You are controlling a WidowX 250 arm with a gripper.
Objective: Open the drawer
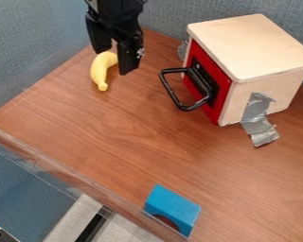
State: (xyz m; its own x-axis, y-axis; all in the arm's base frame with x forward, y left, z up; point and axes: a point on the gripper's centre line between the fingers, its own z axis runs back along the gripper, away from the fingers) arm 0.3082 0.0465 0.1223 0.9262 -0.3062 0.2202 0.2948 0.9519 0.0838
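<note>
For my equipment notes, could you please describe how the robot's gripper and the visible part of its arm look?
The gripper is black, with two long, blocky jaws; the one on the picture's right carries small whitish marks along its outer side. The visible part of the arm is also black.

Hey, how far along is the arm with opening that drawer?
Nothing looks done: the red drawer front sits flush with the wooden box. Nothing appears in hand; the open gripper is by the banana, away from the black handle. Remaining: grip the handle and pull it open.
</note>
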